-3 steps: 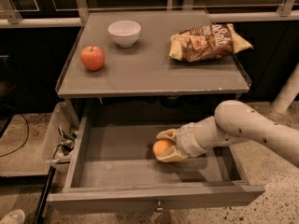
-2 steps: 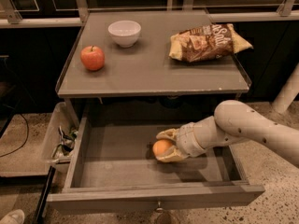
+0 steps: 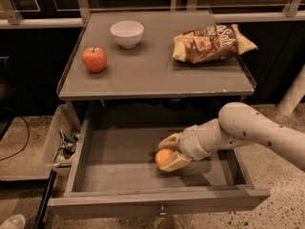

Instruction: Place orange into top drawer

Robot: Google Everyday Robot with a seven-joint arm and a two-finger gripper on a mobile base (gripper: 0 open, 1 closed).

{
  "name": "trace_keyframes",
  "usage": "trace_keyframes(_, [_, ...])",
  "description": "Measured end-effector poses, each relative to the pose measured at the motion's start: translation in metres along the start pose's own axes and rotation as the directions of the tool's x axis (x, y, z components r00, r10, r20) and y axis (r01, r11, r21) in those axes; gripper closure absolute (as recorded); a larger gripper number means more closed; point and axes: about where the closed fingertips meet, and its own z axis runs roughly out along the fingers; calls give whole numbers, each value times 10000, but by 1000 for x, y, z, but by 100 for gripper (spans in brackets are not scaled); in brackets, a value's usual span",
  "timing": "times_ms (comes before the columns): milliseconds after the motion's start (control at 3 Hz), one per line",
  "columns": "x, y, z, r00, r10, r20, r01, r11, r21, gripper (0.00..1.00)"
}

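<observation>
The hand (image 3: 163,156) is inside the open drawer (image 3: 114,162), right of centre, its two fingers letting go of the orange (image 3: 165,158) low over the drawer bottom; whether the orange touches the bottom cannot be told. On the counter (image 3: 157,73): apple (image 3: 94,59), bowl (image 3: 127,33), chip bag (image 3: 212,44)

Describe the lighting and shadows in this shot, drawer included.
Camera view: dim, warm light from above; the bowl and apple cast soft shadows on the tabletop; the tabletop shades the back of the drawer; the gripper, inside the drawer and opening around the orange, throws a dark shadow beneath it; background nearly black.
</observation>
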Motion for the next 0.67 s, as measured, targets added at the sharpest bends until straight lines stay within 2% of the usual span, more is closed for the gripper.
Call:
trace_keyframes(333, [0,0,0,10000,0,0,0,10000,-1,11])
trace_keyframes(667, [0,0,0,10000,-4,3,4,10000,-9,0])
